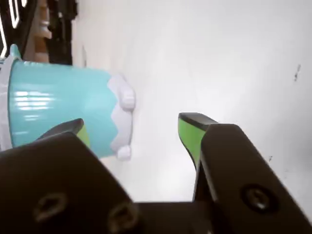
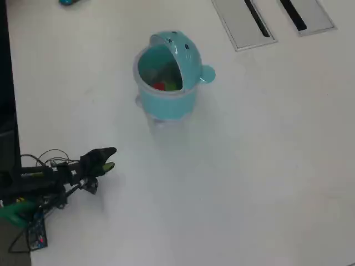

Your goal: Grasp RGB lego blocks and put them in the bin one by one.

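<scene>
No text, label, brand, number or sign can be read in either view, on the bin or elsewhere.

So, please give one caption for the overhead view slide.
Empty gripper away from the lid-up bin, red and green blocks inside.

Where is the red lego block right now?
In the overhead view the red block lies inside the open teal bin, beside a yellow-green block, well up and right of the gripper.
</scene>
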Robot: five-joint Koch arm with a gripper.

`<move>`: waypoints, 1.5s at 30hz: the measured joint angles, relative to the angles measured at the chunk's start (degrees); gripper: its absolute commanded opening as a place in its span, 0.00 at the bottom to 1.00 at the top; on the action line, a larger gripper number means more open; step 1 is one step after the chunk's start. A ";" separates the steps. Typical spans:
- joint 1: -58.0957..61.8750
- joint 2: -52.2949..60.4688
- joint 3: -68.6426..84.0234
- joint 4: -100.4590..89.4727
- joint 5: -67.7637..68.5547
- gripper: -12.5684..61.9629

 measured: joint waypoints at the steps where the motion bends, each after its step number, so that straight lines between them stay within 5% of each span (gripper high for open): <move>1: 0.00 0.09 1.14 -1.32 0.88 0.63; 26: 0.88 0.09 6.24 -4.66 13.54 0.63; 45: 1.05 0.09 6.24 9.84 15.03 0.64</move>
